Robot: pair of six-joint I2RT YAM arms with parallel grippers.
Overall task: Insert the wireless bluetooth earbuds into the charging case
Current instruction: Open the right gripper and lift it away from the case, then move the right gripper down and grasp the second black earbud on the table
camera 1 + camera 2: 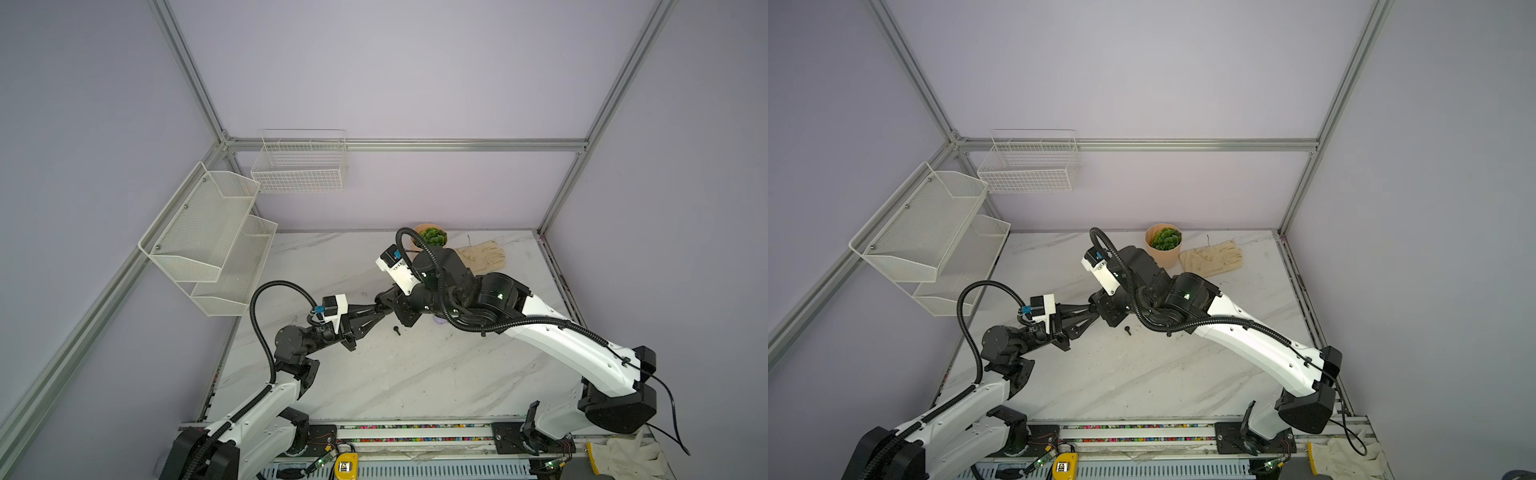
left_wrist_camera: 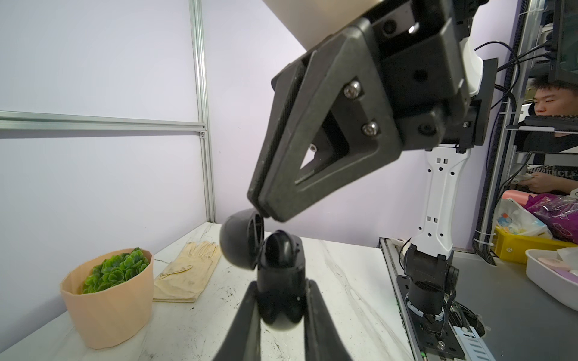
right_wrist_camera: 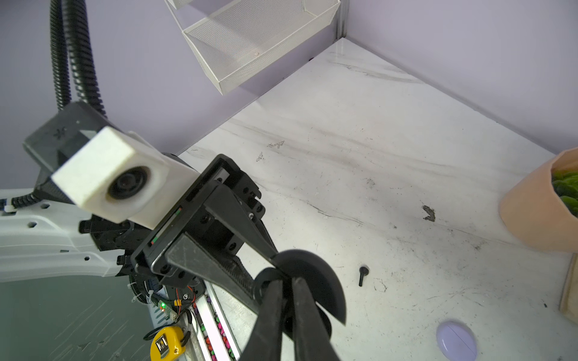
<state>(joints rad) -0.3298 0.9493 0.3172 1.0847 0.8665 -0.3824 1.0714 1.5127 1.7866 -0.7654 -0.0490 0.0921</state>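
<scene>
One black earbud (image 1: 397, 331) is seen lying loose on the counter (image 1: 415, 386). Two cases are counted: a black charging case (image 2: 278, 312), clamped lid-open in the left gripper (image 2: 281, 283) above the counter, and a lilac case (image 3: 456, 340), lying shut beneath the right arm. The right gripper (image 2: 265, 215) is held narrowly shut with its tips at the black lid's edge, hiding the case's mouth in both top views. One potted plant (image 1: 430, 237) and one glove (image 1: 484, 255) are noted at the back, and one wire basket (image 1: 299, 166) and one mesh rack (image 1: 208, 232) on the walls.
</scene>
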